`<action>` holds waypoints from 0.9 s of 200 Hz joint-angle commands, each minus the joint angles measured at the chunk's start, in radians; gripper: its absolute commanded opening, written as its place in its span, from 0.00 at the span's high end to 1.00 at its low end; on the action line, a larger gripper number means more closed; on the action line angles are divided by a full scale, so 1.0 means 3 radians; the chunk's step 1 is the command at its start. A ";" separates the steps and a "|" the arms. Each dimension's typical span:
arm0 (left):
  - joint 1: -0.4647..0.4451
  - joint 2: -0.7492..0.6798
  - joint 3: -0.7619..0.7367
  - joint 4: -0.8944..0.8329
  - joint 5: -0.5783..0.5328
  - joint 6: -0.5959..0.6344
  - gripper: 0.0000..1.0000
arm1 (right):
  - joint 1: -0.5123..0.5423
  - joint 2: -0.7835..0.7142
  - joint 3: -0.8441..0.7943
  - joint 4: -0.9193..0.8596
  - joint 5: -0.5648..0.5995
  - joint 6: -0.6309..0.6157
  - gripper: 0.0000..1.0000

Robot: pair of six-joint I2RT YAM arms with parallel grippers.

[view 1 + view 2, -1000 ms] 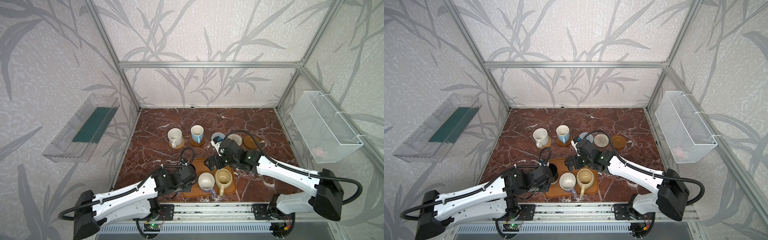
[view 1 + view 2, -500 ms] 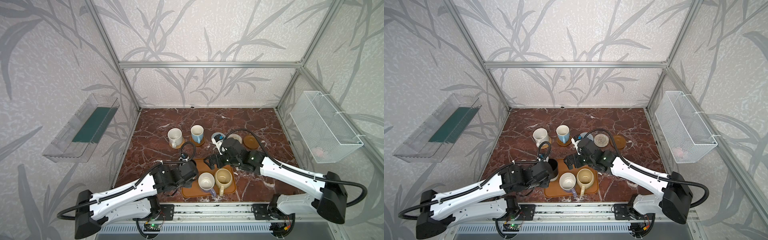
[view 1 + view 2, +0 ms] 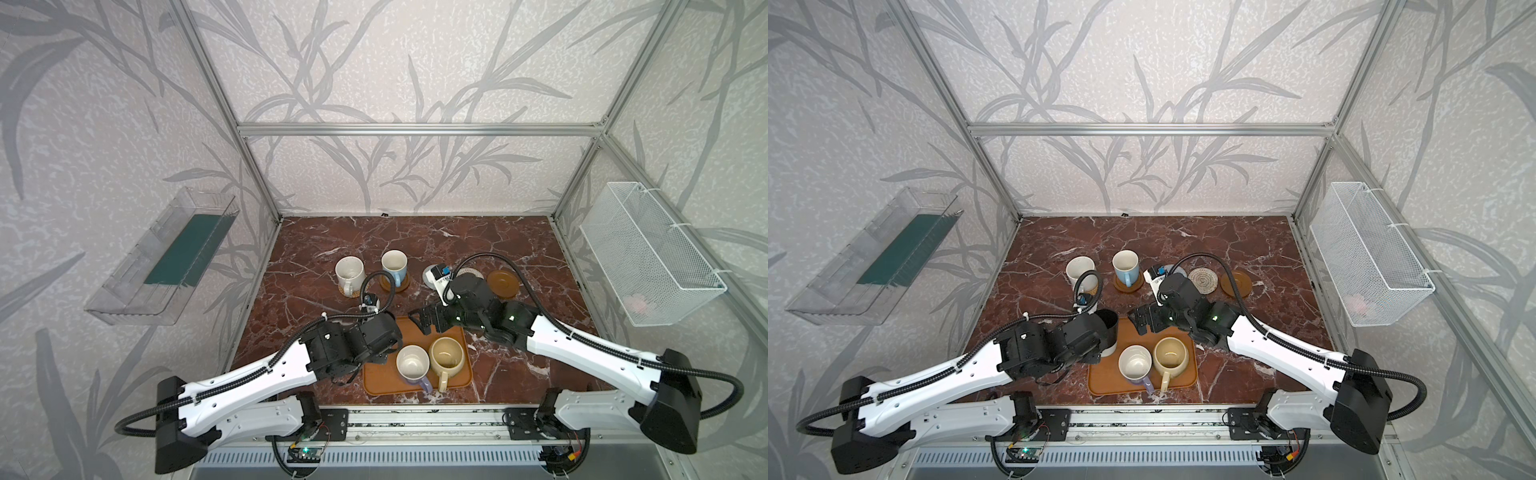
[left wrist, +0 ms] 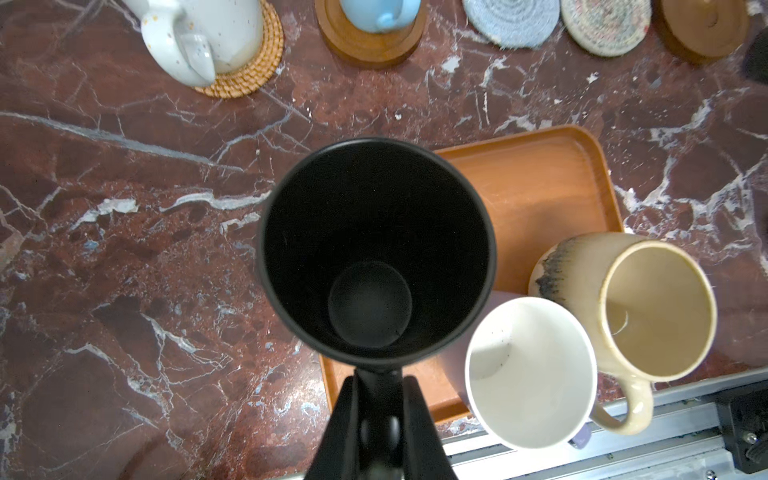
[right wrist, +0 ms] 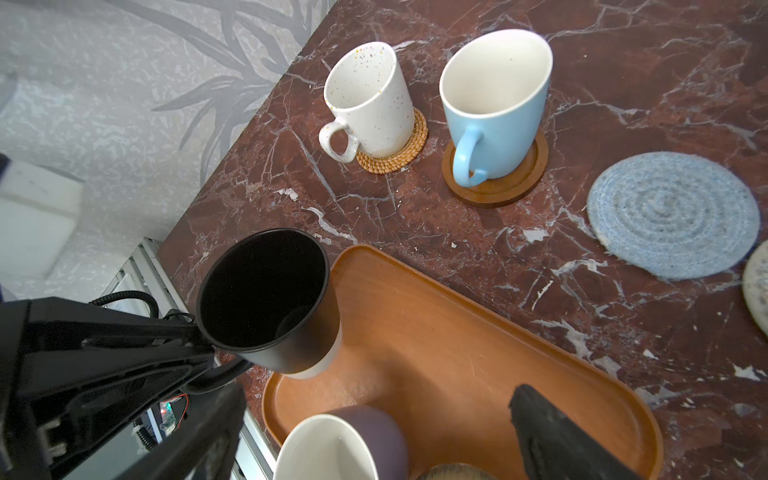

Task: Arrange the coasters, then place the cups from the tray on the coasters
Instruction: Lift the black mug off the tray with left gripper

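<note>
Third cup in hand: left gripper (image 4: 377, 395) pinching the handle of the black mug (image 4: 376, 253), over the near-left corner of the tray (image 4: 540, 187); right gripper (image 3: 1144, 322) spread wide above the tray's far edge; next, likely carrying far-right onto the grey-blue coaster (image 5: 673, 214); coaster mostly hidden under the right arm (image 3: 582, 345) in both top views; mug's base clearance unclear.

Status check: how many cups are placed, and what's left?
Done: white cup on rattan coaster, blue cup on brown coaster. In hand: left pincer shut on black cup by its handle, at the tray edge. Left: lavender cup and cream cup on the tray; grey-blue coaster, beige coaster and second brown coaster bare.
</note>
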 commanded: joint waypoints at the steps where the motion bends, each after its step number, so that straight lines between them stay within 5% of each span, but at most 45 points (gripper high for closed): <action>1: 0.0027 -0.0078 0.0138 0.0052 -0.0284 0.0070 1.00 | -0.0064 -0.0053 0.0071 0.0055 -0.0047 -0.0049 0.01; 44: 0.0033 -0.0137 -0.0456 0.0423 0.0280 -0.0281 1.00 | -0.0072 -0.0073 0.0007 0.0033 -0.0097 -0.0025 0.01; 136: -0.0085 -0.0283 -0.0873 0.0399 0.0360 -0.0468 1.00 | -0.0128 -0.0265 -0.0091 -0.0025 -0.0045 -0.0016 0.01; 157: -0.0091 -0.0278 -0.0939 0.0321 0.0418 -0.0515 0.81 | -0.0130 -0.0223 -0.0086 -0.0003 -0.0069 0.0018 0.01; 180: -0.0100 -0.0260 -0.0984 0.0292 0.0416 -0.0529 0.72 | -0.0128 -0.0172 -0.0092 0.0056 -0.0116 0.0062 0.01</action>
